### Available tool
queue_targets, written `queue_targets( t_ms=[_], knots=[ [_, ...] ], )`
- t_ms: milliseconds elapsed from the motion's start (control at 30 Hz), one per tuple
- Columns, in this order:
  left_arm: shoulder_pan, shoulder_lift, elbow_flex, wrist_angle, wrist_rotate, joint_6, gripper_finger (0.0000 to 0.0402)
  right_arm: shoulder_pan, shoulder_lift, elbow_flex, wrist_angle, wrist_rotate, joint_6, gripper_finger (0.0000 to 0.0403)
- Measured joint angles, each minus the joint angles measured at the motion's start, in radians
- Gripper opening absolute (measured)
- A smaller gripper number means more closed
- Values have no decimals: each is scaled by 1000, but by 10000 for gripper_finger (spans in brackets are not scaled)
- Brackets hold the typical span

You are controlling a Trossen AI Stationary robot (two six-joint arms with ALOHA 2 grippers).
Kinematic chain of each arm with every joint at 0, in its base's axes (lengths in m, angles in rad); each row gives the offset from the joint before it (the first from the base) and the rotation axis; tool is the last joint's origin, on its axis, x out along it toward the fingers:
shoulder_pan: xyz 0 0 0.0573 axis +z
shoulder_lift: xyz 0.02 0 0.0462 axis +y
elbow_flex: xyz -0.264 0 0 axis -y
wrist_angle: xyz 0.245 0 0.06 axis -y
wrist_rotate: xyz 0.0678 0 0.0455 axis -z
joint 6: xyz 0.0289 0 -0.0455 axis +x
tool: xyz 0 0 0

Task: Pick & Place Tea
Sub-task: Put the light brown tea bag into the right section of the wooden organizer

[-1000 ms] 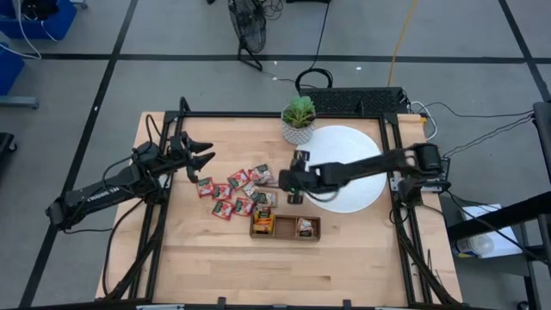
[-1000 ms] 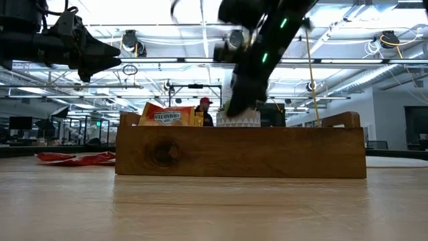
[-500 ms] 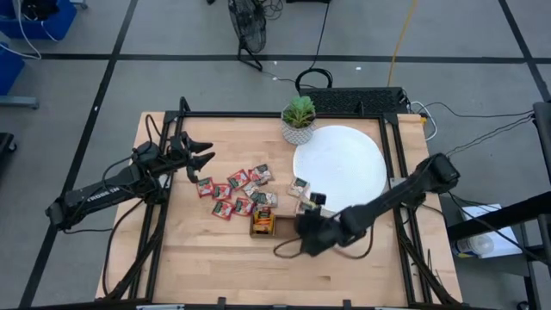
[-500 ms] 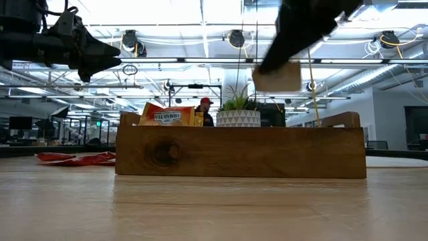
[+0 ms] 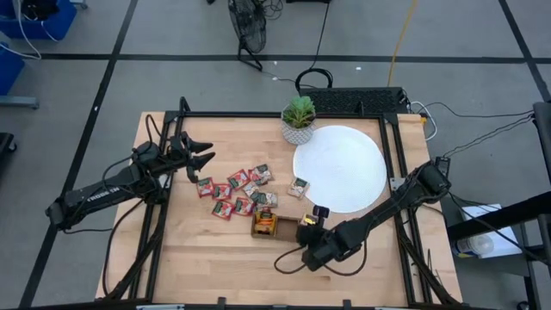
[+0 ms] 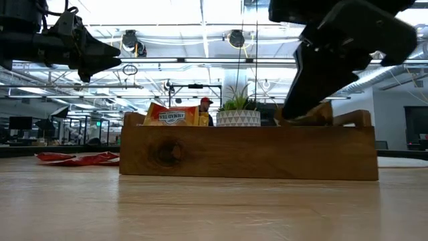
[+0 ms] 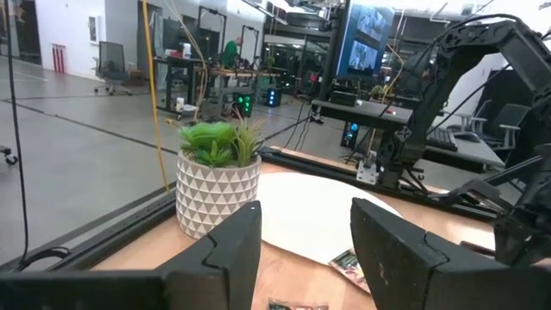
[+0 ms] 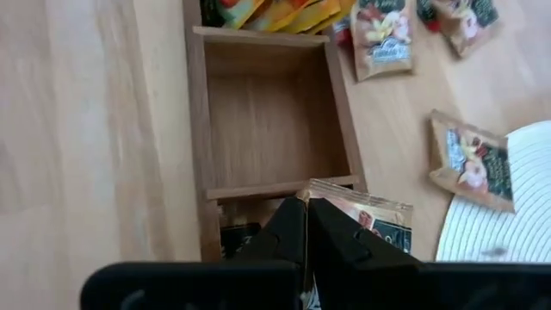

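At the table's left side the left gripper [image 5: 205, 158] hung in the air exactly where it had been a second earlier. Its dark fingers [image 7: 228, 250] stood moderately apart with nothing between them, pointing toward the small green plant in a white patterned pot [image 5: 299, 119]. Just right of it, the loose pile of small flat red and pale tea sachets [image 5: 237, 195] lay on the wooden tabletop as before. Next came the brown three-compartment wooden tray [image 5: 263, 226], with orange-yellow sachets [image 6: 170, 115] in its left compartment and the middle compartment [image 8: 267, 112] bare. The real change was at the tray's right end. The right gripper [image 5: 308, 231] had been up by the pile and the edge of the round white disc [image 5: 344, 168] a second before. It had since swung round to the front of the table and come low over the tray, pinched shut on a pale sachet with dark print [image 8: 366, 215]. That sachet appeared ready to drop into the right compartment, so the placing step looked nearly done. In the low view the tray sat slightly farther right than before, perhaps nudged. The right arm reached in long and low from the table's right edge, wrist bent downward. One more pale sachet [image 5: 299, 186] lay at the disc's left rim.
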Motion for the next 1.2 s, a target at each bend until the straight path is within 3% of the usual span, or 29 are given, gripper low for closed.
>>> queue_targets(
  t_ms=[133, 500, 700, 833, 1000, 1200],
  knots=[
    [0, 0, 0, 0, 0, 0, 182, -2, 0, -21, 8, -42, 43, 18],
    [0, 0, 0, 0, 0, 0, 182, -6, -8, -37, 57, -80, 30, 138],
    [0, 0, 0, 0, 0, 0, 182, -10, -83, -37, 85, -79, 1, 160],
    [0, 0, 0, -1, 0, 0, 182, -21, -148, -36, 80, -125, 7, 129],
    [0, 0, 0, 0, 0, 0, 182, -70, -149, 49, -6, -339, -85, 15],
    [0, 0, 0, -2, 0, 0, 182, -126, -76, 193, -246, -444, -147, 1]
  ],
)
